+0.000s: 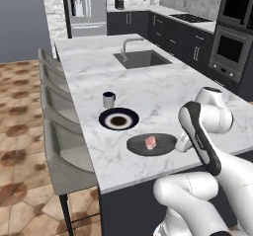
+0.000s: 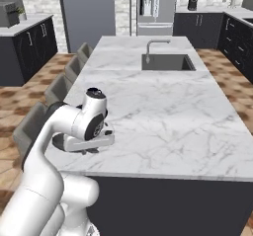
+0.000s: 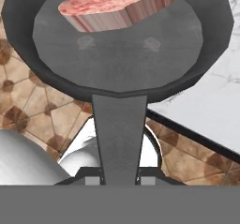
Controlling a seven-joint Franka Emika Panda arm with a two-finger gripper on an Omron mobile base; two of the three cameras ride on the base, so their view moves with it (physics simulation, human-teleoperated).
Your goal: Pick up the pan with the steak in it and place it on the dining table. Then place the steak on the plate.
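Long white grey-veined marble dining table carried the dark round shallow frying pan near its front edge, just in front of the black-rimmed round plate. Small pinkish-red marbled steak slab lay inside the pan. Two-finger gripper was clamped tight on the pan's long straight handle.

A home kitchen: a marble-topped island worktop carries an inset sink and faucet toward 12 o'clock, grey stools at 9, wall ovens at 2, and a steel fridge beyond.
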